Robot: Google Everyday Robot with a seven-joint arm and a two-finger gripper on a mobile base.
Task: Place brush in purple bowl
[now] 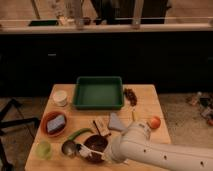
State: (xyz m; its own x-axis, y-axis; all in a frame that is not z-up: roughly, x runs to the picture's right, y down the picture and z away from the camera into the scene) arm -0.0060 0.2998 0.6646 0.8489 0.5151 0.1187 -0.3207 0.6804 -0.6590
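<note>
The purple bowl [95, 144] sits near the front edge of the wooden table [145, 107]. The white-handled brush [90, 150] is held slanted over the bowl, one end sticking out past its left rim and the other end running toward my gripper. My gripper [106, 154] is at the bowl's right rim, at the end of the white arm [150, 150] that reaches in from the lower right. The arm hides the gripper's tip and the right part of the bowl.
A green tray [99, 92] stands at the table's back. A white cup [60, 97], an orange bowl [46, 120] with a grey-blue block, a green cup [44, 149] and a green-handled spoon [75, 137] are on the left. An orange fruit [154, 122] and a grey wedge [117, 121] lie right of centre.
</note>
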